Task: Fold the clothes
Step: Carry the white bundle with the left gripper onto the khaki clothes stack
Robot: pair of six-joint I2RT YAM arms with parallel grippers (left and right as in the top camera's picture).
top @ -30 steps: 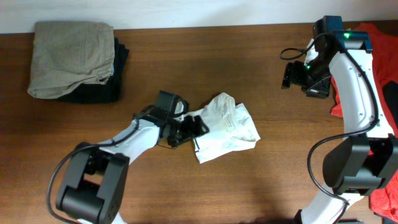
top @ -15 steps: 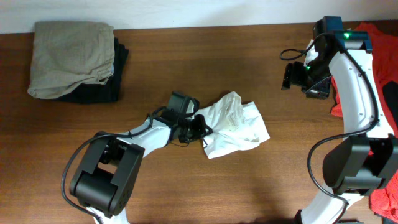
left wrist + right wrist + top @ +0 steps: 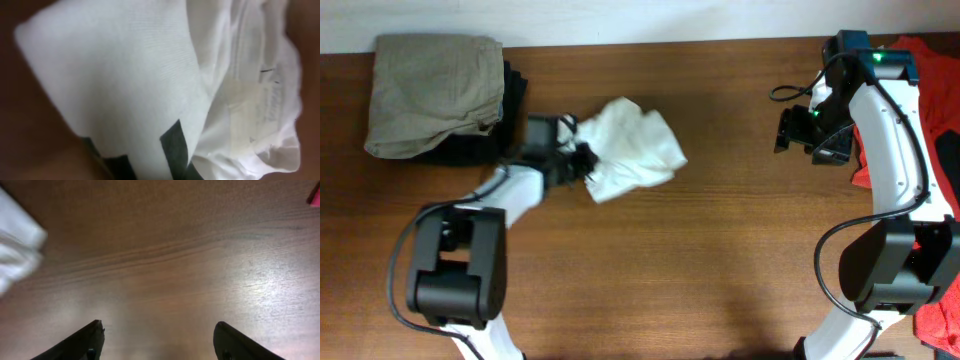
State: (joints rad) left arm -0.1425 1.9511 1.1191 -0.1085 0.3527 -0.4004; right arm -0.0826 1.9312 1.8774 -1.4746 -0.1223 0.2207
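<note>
With the left gripper [image 3: 575, 160], pinching almost fully closed on a bunched edge of the white T-shirt [image 3: 632, 145]. Having the rest of the shirt heaped in a crumpled mass just ahead of the fingertips, spilling away from the wrist. Holding the right gripper [image 3: 159, 339] wide apart and empty over bare table [image 3: 165, 255], glimpsing only a corner of the shirt far ahead and to its left. Judging the cotton as light, limp and thin: sagging, folding on itself, sliding easily over the wood, hardly risking damage. Expecting a single pinch to be dragging the whole bundle rather than spreading it. Favouring holds at seamed places, such as a shoulder, hem corner or collar, one per gripper, for pulling the fabric flat. Not managing to identify the part caught between the left jaws.
</note>
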